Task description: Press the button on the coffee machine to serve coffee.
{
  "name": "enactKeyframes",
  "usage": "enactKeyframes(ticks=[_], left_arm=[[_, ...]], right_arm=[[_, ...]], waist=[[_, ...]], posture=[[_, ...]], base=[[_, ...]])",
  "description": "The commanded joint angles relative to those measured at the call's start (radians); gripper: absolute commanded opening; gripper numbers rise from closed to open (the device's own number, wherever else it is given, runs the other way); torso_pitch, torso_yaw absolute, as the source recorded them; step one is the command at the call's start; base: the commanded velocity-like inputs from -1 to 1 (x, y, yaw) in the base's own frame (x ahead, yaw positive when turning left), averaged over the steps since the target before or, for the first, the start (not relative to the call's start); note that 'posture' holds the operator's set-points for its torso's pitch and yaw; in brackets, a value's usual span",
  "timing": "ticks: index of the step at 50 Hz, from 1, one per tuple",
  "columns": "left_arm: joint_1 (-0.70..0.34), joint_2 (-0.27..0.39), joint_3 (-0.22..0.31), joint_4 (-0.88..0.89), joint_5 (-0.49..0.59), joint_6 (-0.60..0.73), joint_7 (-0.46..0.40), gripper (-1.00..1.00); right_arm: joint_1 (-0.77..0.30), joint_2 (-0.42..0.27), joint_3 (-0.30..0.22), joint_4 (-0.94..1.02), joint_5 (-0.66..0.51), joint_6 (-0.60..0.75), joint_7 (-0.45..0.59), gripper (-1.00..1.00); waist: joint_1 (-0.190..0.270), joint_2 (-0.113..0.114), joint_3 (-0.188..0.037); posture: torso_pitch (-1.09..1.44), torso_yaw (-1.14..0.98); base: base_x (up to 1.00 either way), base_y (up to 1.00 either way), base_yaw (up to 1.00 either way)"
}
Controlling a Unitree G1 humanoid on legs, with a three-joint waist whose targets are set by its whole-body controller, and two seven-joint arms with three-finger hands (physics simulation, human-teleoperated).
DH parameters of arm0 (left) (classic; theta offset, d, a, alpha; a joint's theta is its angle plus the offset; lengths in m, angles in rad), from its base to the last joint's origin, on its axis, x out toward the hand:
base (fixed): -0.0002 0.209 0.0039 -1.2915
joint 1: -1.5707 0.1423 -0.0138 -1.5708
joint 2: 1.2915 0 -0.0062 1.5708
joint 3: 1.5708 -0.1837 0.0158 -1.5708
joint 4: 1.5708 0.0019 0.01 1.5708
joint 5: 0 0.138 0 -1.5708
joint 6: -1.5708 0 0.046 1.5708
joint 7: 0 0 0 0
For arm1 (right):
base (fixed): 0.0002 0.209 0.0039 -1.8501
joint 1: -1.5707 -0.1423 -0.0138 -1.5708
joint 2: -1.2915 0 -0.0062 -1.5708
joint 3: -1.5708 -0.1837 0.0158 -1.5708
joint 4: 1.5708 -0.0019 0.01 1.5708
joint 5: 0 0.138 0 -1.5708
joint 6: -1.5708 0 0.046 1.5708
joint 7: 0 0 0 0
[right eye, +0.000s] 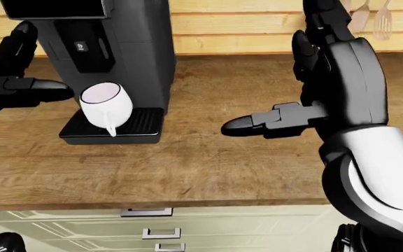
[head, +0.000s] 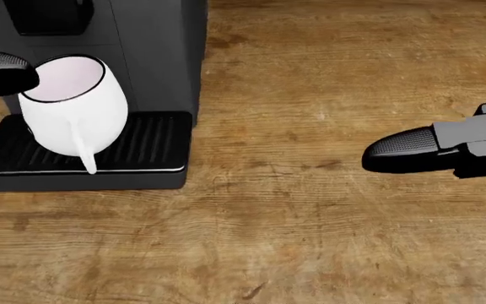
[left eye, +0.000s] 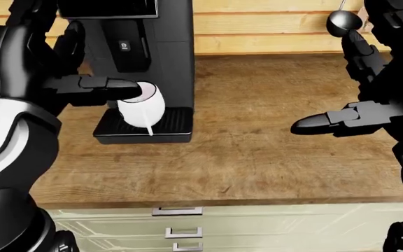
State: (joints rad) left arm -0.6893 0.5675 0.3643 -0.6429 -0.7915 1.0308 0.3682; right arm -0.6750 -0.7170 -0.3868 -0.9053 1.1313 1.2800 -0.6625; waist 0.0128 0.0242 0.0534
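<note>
The black coffee machine (left eye: 163, 52) stands at the left of the wooden counter, with a small button (left eye: 124, 46) on its face above the spout. A white mug (head: 74, 107) sits upright on the drip tray (head: 155, 149), its handle towards me. My left hand (left eye: 82, 60) is open just left of the machine; its fingers are nearer to me than the mug, clear of its rim. The hand sits below and left of the button. My right hand (right eye: 271, 84) is open and empty over the counter, well to the right of the machine.
The wooden counter (left eye: 257, 157) runs to a plank wall at the top. A ladle (left eye: 343, 21) and other utensils (right eye: 370, 16) hang on the wall at the upper right. Pale drawers with metal handles (left eye: 177, 211) lie below the counter edge.
</note>
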Motion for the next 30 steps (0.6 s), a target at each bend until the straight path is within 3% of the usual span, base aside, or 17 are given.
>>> enactKeyframes(ticks=[1,6,8,9,10,11,14,17,19,20,21,22,23,25,30], left_arm=[[-0.036,0.013,0.011,-0.026,0.005,-0.054,-0.003,1.0],[-0.032,0.013,0.011,-0.027,0.004,-0.056,-0.002,1.0],[-0.03,0.012,0.007,-0.024,0.009,-0.061,-0.004,1.0],[-0.029,0.01,0.005,-0.024,0.008,-0.058,-0.005,1.0],[-0.026,0.007,0.002,-0.021,0.011,-0.06,-0.007,1.0],[-0.024,0.007,0.003,-0.025,0.011,-0.056,-0.01,1.0],[-0.024,0.004,0.003,-0.028,0.012,-0.05,-0.014,1.0],[-0.027,0.004,0.009,-0.026,0.009,-0.046,-0.012,1.0],[-0.025,0.004,0.01,-0.03,0.006,-0.045,-0.012,1.0],[-0.026,0.004,0.013,-0.03,0.002,-0.043,-0.011,1.0],[-0.028,0.005,0.015,-0.032,-0.003,-0.039,-0.009,1.0],[-0.025,0.006,0.014,-0.035,-0.003,-0.039,-0.007,1.0],[-0.023,0.007,0.013,-0.037,-0.003,-0.041,-0.007,1.0],[-0.015,0.006,0.008,-0.041,0.003,-0.048,-0.011,1.0],[-0.013,0.005,0.004,-0.059,0.017,-0.051,-0.012,1.0]], right_arm=[[-0.025,-0.016,-0.029,-0.003,-0.022,-0.033,-0.012,1.0],[-0.026,-0.014,-0.027,-0.005,-0.022,-0.032,-0.014,1.0],[-0.023,-0.013,-0.024,-0.004,-0.028,-0.035,-0.011,1.0],[-0.022,-0.012,-0.024,-0.004,-0.032,-0.036,-0.008,1.0],[-0.022,-0.011,-0.023,-0.004,-0.035,-0.036,-0.006,1.0],[-0.022,-0.009,-0.023,-0.006,-0.036,-0.034,-0.005,1.0],[-0.024,-0.005,-0.023,-0.007,-0.04,-0.031,-0.002,1.0],[-0.026,-0.002,-0.023,-0.008,-0.041,-0.027,-0.001,1.0],[-0.029,0.0,-0.024,-0.008,-0.039,-0.023,-0.003,1.0],[-0.03,-0.001,-0.026,-0.009,-0.037,-0.022,-0.003,1.0],[-0.027,0.0,-0.027,-0.009,-0.037,-0.023,-0.002,1.0],[-0.027,0.001,-0.027,-0.012,-0.035,-0.024,-0.002,1.0],[-0.024,0.001,-0.026,-0.014,-0.037,-0.028,0.0,1.0],[-0.014,0.003,-0.021,-0.015,-0.052,-0.035,0.011,1.0],[-0.028,0.009,-0.025,-0.014,-0.05,-0.021,0.011,1.0]], waist=[[-0.007,-0.005,-0.019],[-0.012,-0.066,-0.006],[-0.014,-0.128,-0.028],[-0.021,-0.08,-0.014],[-0.012,-0.101,-0.022],[-0.015,-0.099,-0.029],[-0.012,-0.077,-0.025],[-0.012,-0.038,-0.011],[-0.019,0.008,-0.015],[-0.021,0.052,-0.028],[-0.026,0.057,-0.041],[-0.014,0.033,-0.02],[-0.012,0.037,0.005],[-0.014,0.019,-0.003],[-0.01,-0.017,0.015]], posture=[[0.0,0.0],[0.0,0.0],[0.0,0.0],[0.0,0.0],[0.0,0.0],[0.0,0.0],[0.0,0.0],[0.0,0.0],[0.0,0.0],[0.0,0.0],[0.0,0.0],[0.0,0.0],[0.0,0.0],[0.0,0.0],[0.0,0.0]], base=[[0.0,0.27,0.0],[0.0,0.27,0.0],[0.0,0.27,0.0],[0.0,0.27,0.0],[0.0,0.27,0.0],[0.0,0.26,0.0],[0.0,0.27,0.0],[0.0,0.27,0.0],[0.0,0.26,0.0],[0.0,0.27,0.0],[0.0,0.27,0.0],[0.0,0.09,0.0],[0.0,0.0,0.0],[0.0,0.0,0.0],[0.0,0.0,0.0]])
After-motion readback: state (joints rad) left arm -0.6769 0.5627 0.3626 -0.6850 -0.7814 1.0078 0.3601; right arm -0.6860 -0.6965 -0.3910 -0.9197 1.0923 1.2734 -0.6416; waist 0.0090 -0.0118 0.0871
